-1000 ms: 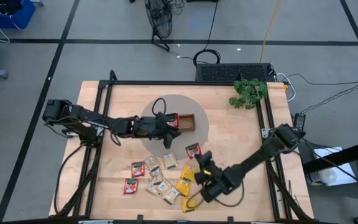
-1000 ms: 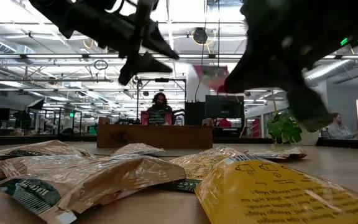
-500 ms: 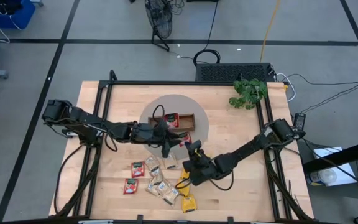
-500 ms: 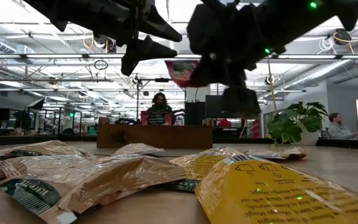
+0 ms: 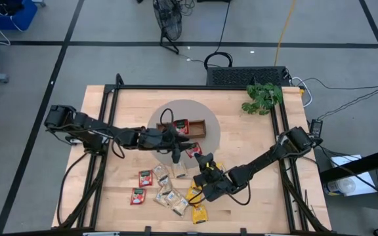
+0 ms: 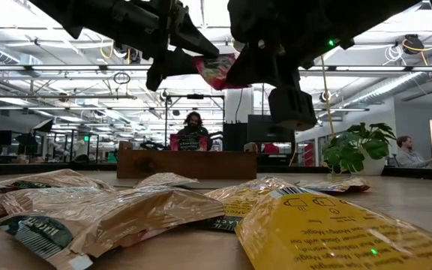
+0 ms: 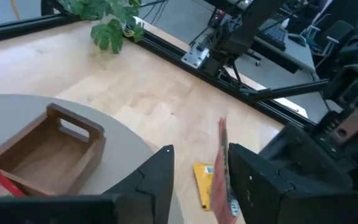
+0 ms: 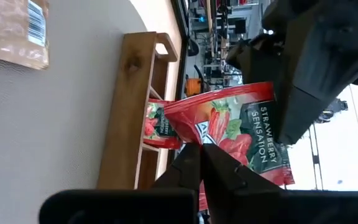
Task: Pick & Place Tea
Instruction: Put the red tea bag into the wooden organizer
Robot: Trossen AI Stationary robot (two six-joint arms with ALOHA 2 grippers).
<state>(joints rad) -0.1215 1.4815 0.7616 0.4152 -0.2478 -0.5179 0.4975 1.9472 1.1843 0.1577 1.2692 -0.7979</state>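
A hand-over is taking place above the counter (image 5: 241,137): the right tool (image 8: 202,163) is pinching one corner of a red tea sachet (image 8: 232,127) with its fingers fully closed on it, and the left tool (image 7: 199,167) is standing at the sachet's other edge, its fingers partly apart with the sachet edge-on between them. Whether those left fingers are already pressing on the packet I cannot tell. From overhead the sachet (image 5: 193,150) is hanging in the air between the two tools, just beside the wooden tray (image 5: 190,127), which is already holding at least one red packet in a compartment. The rest of the tea (image 5: 169,189) is lying scattered on the counter nearer the front edge. As I judge it, the next move is calling for the left tool to be clamping firmly before the right one is letting go, then carrying the sachet over the tray's matching compartment. On the held sachet the words "STRAWBERRY SENSATION" are reading clearly, beside printed strawberries; a barcode is showing on a beige packet (image 8: 14,31) nearby.
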